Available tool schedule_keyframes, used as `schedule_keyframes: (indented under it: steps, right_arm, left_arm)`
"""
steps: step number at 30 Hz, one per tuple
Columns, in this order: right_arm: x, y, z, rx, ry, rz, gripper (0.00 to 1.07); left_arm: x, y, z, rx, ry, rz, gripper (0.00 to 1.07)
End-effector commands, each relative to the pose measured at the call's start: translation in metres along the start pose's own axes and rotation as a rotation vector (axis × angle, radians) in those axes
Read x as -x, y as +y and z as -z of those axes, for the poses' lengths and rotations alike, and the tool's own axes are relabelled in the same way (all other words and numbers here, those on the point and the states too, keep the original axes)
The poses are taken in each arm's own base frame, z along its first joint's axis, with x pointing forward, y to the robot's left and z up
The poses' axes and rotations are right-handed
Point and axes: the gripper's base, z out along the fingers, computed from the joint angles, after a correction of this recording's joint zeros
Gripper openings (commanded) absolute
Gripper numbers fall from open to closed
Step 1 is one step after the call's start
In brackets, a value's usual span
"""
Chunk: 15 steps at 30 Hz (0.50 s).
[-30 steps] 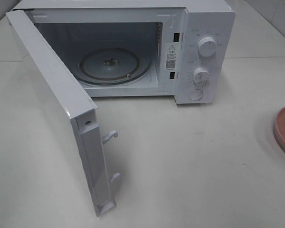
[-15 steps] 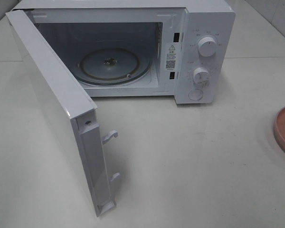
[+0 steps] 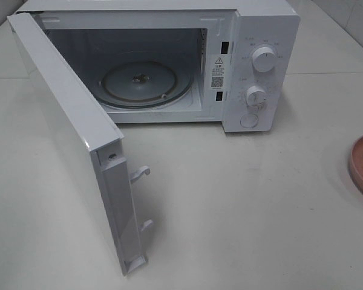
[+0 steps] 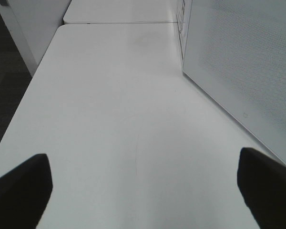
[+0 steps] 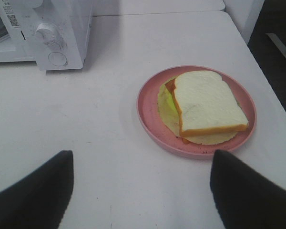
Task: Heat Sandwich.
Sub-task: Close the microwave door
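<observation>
Sitting on a pink plate near the table's right edge, the sandwich lay just ahead of the right gripper, whose black fingers were spread wide with nothing between them. The sandwich and those fingers were apart, not touching. At the table's far edge the white microwave stood with its door swung open. Beside that door, the left gripper hung over bare table, also spread wide and holding nothing.
</observation>
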Motion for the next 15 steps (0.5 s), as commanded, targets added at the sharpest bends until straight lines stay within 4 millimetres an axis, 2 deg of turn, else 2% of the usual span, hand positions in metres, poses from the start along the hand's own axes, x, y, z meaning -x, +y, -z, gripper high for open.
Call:
schedule_keyframes:
  steps: [1,12,15]
  right_arm:
    - [-0.003,-0.001,0.003,0.000,-0.021,-0.011,0.76]
    - [-0.003,-0.001,0.003,0.000,-0.021,-0.011,0.76]
    - [-0.003,-0.001,0.003,0.000,-0.021,-0.011,0.76]
  left_arm:
    - [-0.002,-0.001,0.003,0.001,-0.033,0.003,1.01]
    - [0.006,0.000,-0.005,-0.002,0.021,0.006,1.01]
    - [0.017,0.001,-0.010,0.000,0.021,0.008,0.93]
